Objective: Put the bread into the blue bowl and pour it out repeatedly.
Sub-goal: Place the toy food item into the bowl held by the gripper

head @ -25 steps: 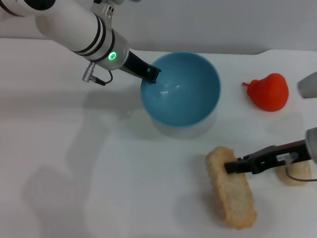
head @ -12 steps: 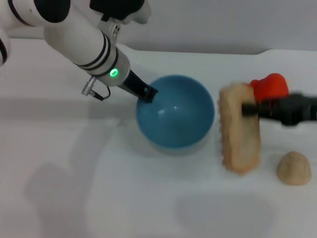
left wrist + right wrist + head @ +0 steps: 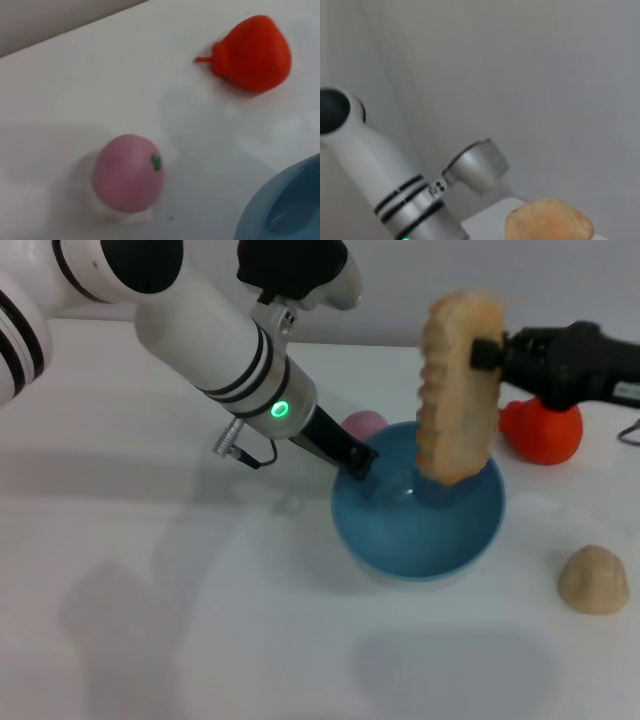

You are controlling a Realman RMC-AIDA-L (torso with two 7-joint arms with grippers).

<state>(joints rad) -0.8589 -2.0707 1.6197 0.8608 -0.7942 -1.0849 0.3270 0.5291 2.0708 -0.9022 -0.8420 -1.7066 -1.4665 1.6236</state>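
Landmark: the blue bowl (image 3: pixel 420 530), resting on the white table (image 3: pixel 150 620).

Left of the bowl: broad bare tabletop, running out to the frame's left and near edges. Only the shadows of the arms fall there.

Left arm comes in from the upper left, white with black bands and a green light near the wrist, sloping down toward the bowl. The left gripper (image 3: pixel 356 462) sits at the bowl's left rim, its dark fingertip over the lip. Clamped onto that rim, as far as the head view shows; the wrist view shows only a slice of the bowl's wall (image 3: pixel 285 210) and none of its fingers.

Just behind the bowl's left rim: a pink toy peach (image 3: pixel 129 173) with a small green mark, partly hidden by the gripper in the head view.

Above the bowl: the bread (image 3: pixel 456 390) held upright on end, ridged side facing left, lower end hanging in the air above the bowl's right half. The right gripper (image 3: pixel 486 353) reaches in level from the right edge, black, jaws closed on the loaf's upper part.

Right of the bowl, behind: a red toy pear (image 3: pixel 541 432), under the right arm. Right of the bowl, nearer: a small round tan lump (image 3: pixel 593 580), apart from the rim, with bare table around it.
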